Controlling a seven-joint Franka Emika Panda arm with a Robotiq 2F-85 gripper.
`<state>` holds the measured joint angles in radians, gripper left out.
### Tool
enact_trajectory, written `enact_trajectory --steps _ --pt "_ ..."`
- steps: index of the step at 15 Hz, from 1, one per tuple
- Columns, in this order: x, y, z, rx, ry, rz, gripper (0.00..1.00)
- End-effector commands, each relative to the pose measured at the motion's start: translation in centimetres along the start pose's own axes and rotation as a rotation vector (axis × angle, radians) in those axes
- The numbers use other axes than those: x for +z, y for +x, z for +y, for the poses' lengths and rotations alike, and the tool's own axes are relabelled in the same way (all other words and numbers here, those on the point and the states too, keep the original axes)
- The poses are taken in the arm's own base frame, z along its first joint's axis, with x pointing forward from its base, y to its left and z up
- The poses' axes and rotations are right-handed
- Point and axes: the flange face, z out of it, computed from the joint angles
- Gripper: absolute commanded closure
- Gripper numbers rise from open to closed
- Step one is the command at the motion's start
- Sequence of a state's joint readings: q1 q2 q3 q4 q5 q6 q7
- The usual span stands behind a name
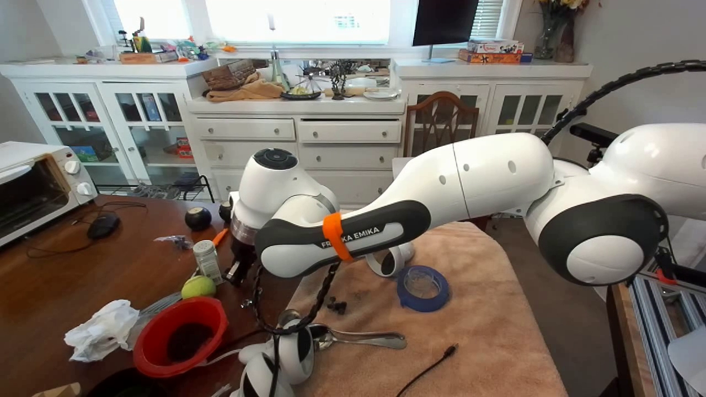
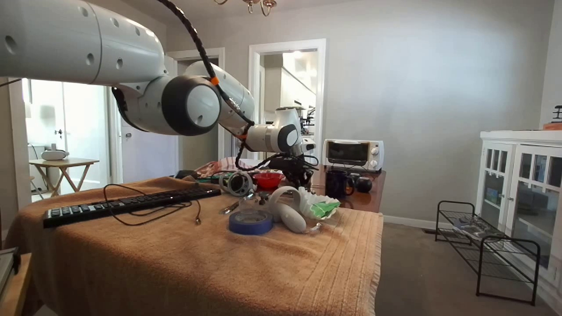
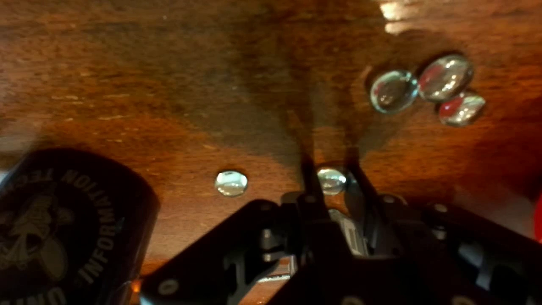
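My gripper (image 3: 331, 163) points down close to the dark wooden table. Its two fingers stand a small gap apart with a clear glass bead (image 3: 331, 181) between them. The bead nearly fills the gap; I cannot tell whether the fingers press on it. Another glass bead (image 3: 230, 183) lies on the table to the left. Three more beads (image 3: 446, 77) lie together at the upper right. A black mug (image 3: 72, 228) with white print stands at the lower left. In both exterior views the gripper (image 1: 236, 273) (image 2: 303, 179) is low over the table; the bead is hidden there.
Beside the gripper are a shaker bottle (image 1: 207, 262), a tennis ball (image 1: 198, 287) and a red bowl (image 1: 148, 353). The mug also shows in an exterior view (image 2: 336, 185). A blue tape roll (image 1: 422, 303), white controllers (image 2: 290, 217), a keyboard (image 2: 131, 204) and spoons lie on the towel (image 2: 263, 263).
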<state>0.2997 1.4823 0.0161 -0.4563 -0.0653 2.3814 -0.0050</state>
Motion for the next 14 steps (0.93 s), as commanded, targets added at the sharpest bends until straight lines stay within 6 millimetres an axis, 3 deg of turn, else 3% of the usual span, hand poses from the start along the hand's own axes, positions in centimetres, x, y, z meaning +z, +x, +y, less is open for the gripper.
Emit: enact_trajectory --steps 1,8,14 --pt "-1.0 0.5 -0.8 -0.043 -0.017 -0.033 0.95" --pt "-7.9 4.3 -0.7 -0.08 -0.165 -0.074 0.95" --pt "-9.9 5.1 2.1 -0.029 -0.326 -0.078 0.95"
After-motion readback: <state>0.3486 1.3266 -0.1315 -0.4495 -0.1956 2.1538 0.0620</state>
